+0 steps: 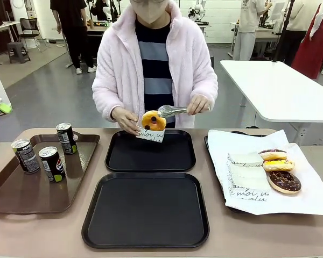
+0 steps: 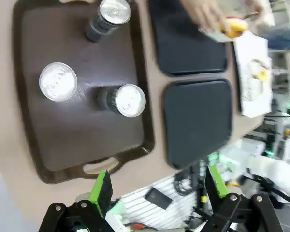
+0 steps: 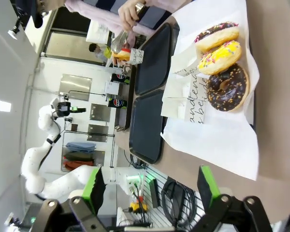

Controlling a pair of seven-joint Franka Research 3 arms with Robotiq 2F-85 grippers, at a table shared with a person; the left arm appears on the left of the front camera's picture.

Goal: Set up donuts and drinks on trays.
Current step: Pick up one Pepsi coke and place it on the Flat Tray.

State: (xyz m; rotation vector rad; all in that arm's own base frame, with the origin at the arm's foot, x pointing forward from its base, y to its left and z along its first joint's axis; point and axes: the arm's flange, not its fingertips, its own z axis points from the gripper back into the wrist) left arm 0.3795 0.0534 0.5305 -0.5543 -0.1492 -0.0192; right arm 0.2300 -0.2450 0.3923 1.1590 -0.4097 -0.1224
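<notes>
A person across the table holds a golden-orange donut in a white printed sleeve with one hand and grips it with metal tongs just above the far black tray. The near black tray is bare. Three black soda cans stand on the brown tray. My left gripper hangs open high above that brown tray and its cans. My right gripper is open, off the table's right side, facing the paper-lined tray.
On the white paper at the right lie three topped donuts and several empty printed sleeves. A white table stands behind at the right. People stand farther back in the room.
</notes>
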